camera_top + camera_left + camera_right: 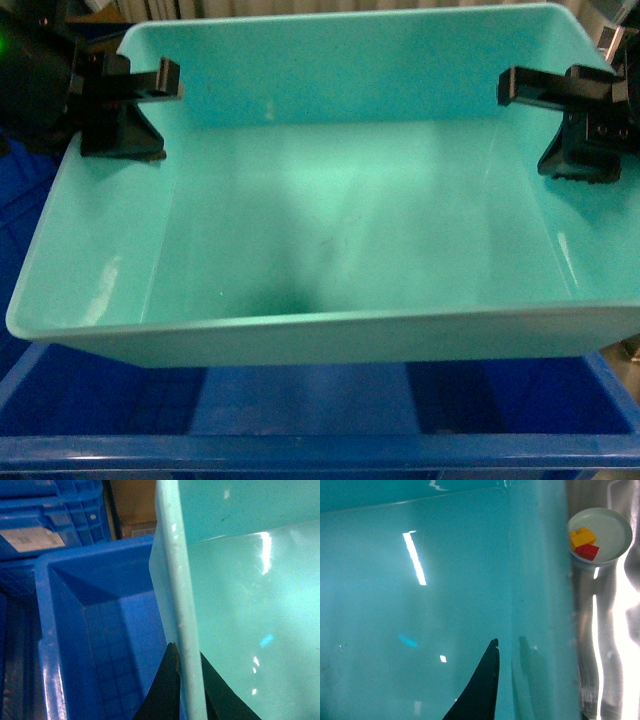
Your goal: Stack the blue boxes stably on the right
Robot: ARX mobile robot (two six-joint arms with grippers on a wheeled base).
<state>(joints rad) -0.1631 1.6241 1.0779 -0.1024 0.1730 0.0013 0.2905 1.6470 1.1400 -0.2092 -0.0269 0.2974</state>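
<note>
The turquoise tub (330, 230) is held up between both arms and sits above the royal-blue crate (300, 440), whose near rim and inner floor show below the tub's front wall in the head view. The left gripper (125, 110) is clamped on the tub's left rim, and the left wrist view confirms it: one dark finger (167, 690) lies outside the rim and another inside, with the wall pinched between them. The right gripper (580, 120) grips the right rim in the same way; in the right wrist view one finger (480, 690) presses the inner face of the wall, while the outer one is hidden behind the plastic. Seen from the left wrist, the crate's open well lies just beside and below the tub's left edge, so the tub appears to be over the crate but not yet seated in it; its front wall looks raised clear of the crate's rim. The tub also looks tilted, near edge lower than the far one, though the camera's slant may account for some of that. My judgement is that the lift and carry are largely done and the task is past its midpoint: what remains is to level the tub, lower it squarely into or onto the crate, let go on both sides and check that it rests without rocking. Beyond the tub's right wall a small bowl (597, 535) with a yellow brick (582, 536) and a red brick (587, 551) stands on the shiny tabletop (610, 645).
</note>
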